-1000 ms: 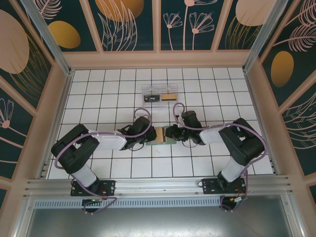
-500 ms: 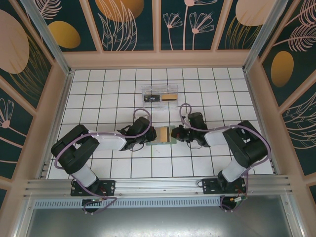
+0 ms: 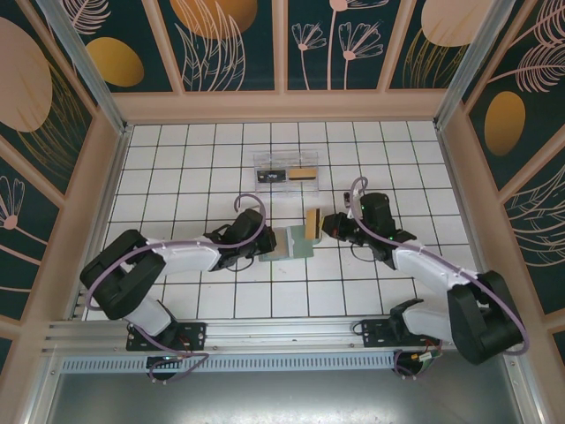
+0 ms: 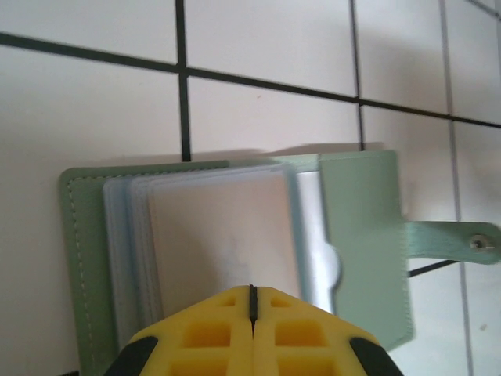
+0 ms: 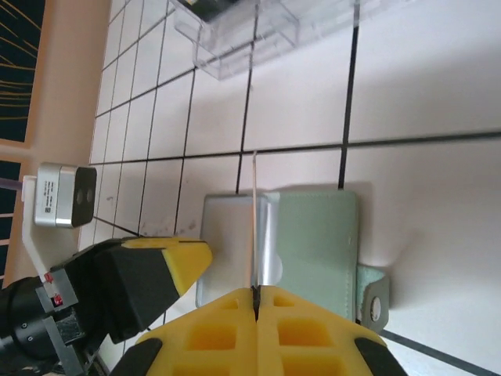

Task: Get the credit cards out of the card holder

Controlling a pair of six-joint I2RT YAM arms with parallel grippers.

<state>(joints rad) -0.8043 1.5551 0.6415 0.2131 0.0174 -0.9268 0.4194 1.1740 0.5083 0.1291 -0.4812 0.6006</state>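
1. Print in the clear box [image 3: 285, 173] at 12 o'clock was unreadably small.
2. Left fingers [image 4: 211, 329], clenched, pressed the green card holder [image 3: 290, 243] at desk [image 3: 177, 177] centre.
3. Right fingers [image 5: 227, 317] pinched a tan credit card [image 3: 312, 221], pulled since a second earlier to the holder's 1 o'clock.

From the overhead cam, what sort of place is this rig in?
Probably an enclosed tabletop test cell, not a home: a white gridded table, leaf-print wall panels on three sides, and an aluminium mounting rail at the near edge. Props: a green card holder and a clear plastic box.
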